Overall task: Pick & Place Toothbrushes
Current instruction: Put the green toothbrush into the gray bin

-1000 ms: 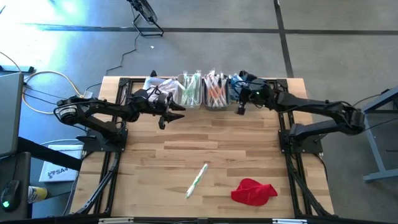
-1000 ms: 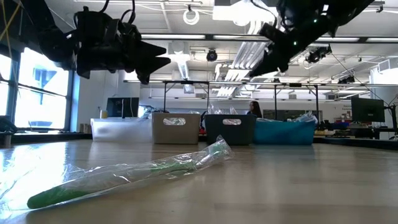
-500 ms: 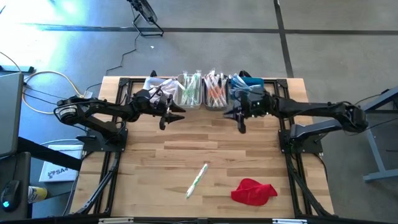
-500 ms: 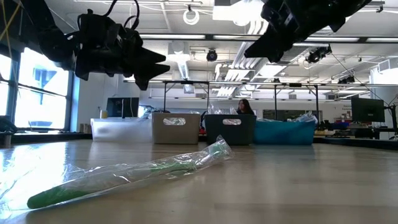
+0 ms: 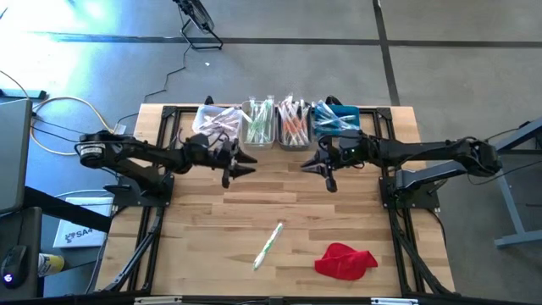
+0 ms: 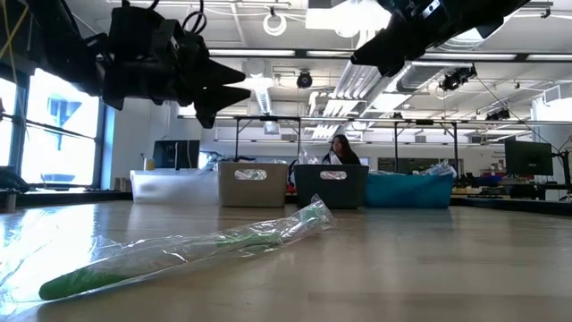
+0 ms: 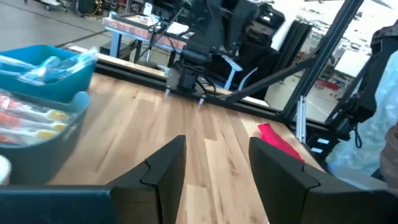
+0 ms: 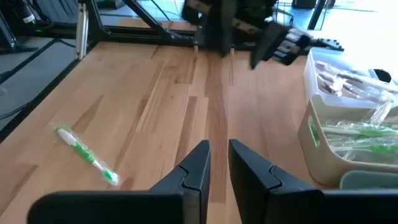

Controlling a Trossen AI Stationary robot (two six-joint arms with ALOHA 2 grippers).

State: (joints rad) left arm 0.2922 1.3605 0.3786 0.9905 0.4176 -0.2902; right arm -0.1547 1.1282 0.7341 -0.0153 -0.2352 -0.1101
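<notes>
One green toothbrush (image 5: pixel 268 245) in a clear wrapper lies flat on the wooden table, toward the near edge; it also shows in the right wrist view (image 8: pixel 87 155) and close up in the low view (image 6: pixel 179 255). More wrapped toothbrushes fill the bins at the far edge. My left gripper (image 5: pixel 241 165) hangs open above the table just in front of the white bin (image 5: pixel 216 123), fingers apart and empty (image 7: pixel 217 180). My right gripper (image 5: pixel 318 165) hangs in front of the grey bin (image 5: pixel 294 125), its fingers nearly together with nothing between them (image 8: pixel 219 165).
Four bins stand in a row along the far edge: white, beige (image 5: pixel 260 125), grey and blue (image 5: pixel 334 119). A crumpled red cloth (image 5: pixel 345 260) lies near the front right. Bare wood stretches between the grippers and the toothbrush. A person shows in the room behind (image 6: pixel 340 150).
My right gripper has swung away from above the blue and grey bins toward the table's middle and near edge, turning as it went. My left gripper has shifted a little toward the near edge and the table's middle. The toothbrush on the table has not moved.
</notes>
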